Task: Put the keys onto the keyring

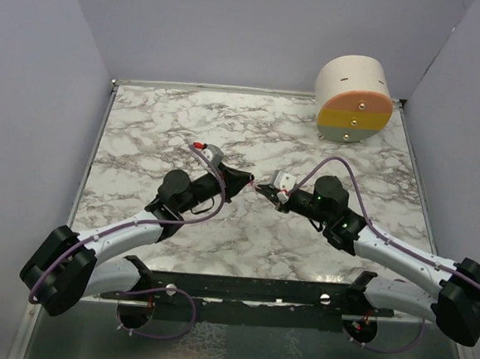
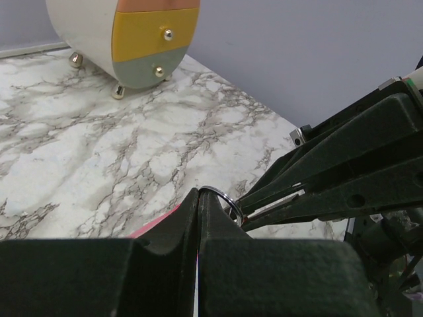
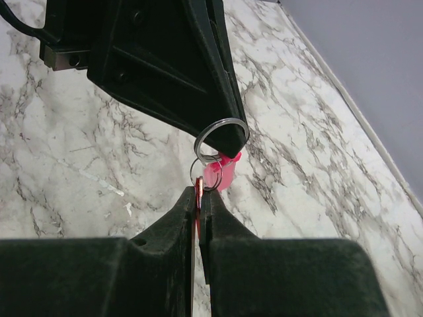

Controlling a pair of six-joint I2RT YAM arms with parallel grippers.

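Note:
My left gripper (image 1: pixel 251 180) is shut on the keyring and holds it above the marble table. In the left wrist view the thin metal ring (image 2: pixel 223 198) sticks out just past the closed tips of the left gripper (image 2: pixel 198 193), and the pink strap (image 2: pixel 153 224) shows beside them. My right gripper (image 1: pixel 266 191) meets it tip to tip. In the right wrist view the right gripper (image 3: pixel 200 191) is shut on the red-headed key (image 3: pixel 198 189), seen edge-on. A small wire loop (image 3: pixel 204 173) on the key overlaps the keyring (image 3: pixel 222 136) and its pink strap (image 3: pixel 223 174). The key's blade is hidden.
A round white cabinet (image 1: pixel 354 99) with pink, yellow and grey-green drawers stands at the back right; it also shows in the left wrist view (image 2: pixel 132 39). Grey walls enclose the marble table (image 1: pixel 160 132) on three sides.

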